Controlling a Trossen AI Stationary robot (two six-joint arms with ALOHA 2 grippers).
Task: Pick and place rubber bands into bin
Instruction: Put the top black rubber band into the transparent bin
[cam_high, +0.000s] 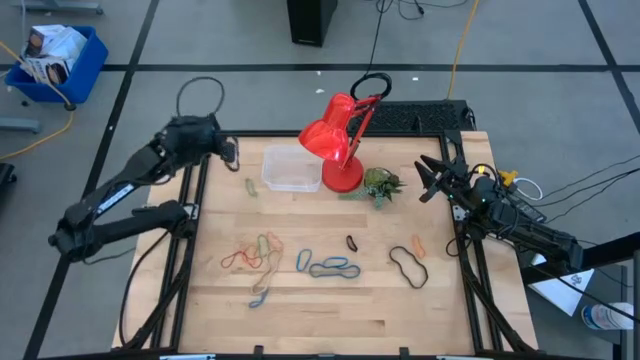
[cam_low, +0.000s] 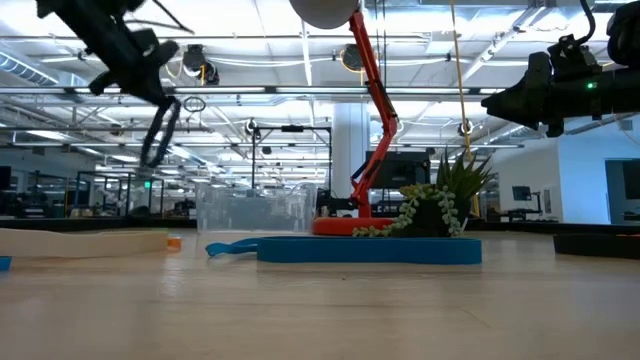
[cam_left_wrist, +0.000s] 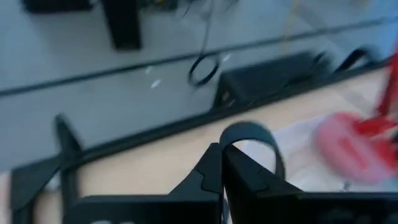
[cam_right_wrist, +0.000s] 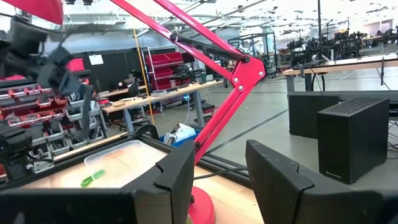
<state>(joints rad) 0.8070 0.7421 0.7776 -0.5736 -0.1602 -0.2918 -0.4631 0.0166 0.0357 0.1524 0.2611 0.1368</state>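
High view: the clear bin (cam_high: 292, 170) is taken as the landmark, set on the wooden table (cam_high: 330, 300) just beside the red desk lamp (cam_high: 338, 140).
Left gripper (cam_high: 232, 150): held in the air beside the bin, on the side away from the lamp; its fingers are pressed together on a black rubber band (cam_left_wrist: 252, 140), which is seen in the low view dangling as a loop (cam_low: 160, 130) above the table.
Right gripper (cam_high: 432, 178): parked beyond the lamp and the small potted plant (cam_high: 380, 185), well apart from the bin; its jaws are spread and nothing is held.
Bin contents: seen from above, it is empty; no band lies there yet.
Green band (cam_high: 250, 186): lying on the table just beside the bin, not in it.
Remaining bands: a tangle of orange and tan loops (cam_high: 255, 255), blue-grey loops (cam_high: 330, 266), a large black loop (cam_high: 407, 266) and small orange (cam_high: 418, 244) and dark (cam_high: 352, 242) pieces are left spread on the table, well apart from the bin.
Progress: judged early; one band is carried and not yet released, and most of the set is still to be collected.
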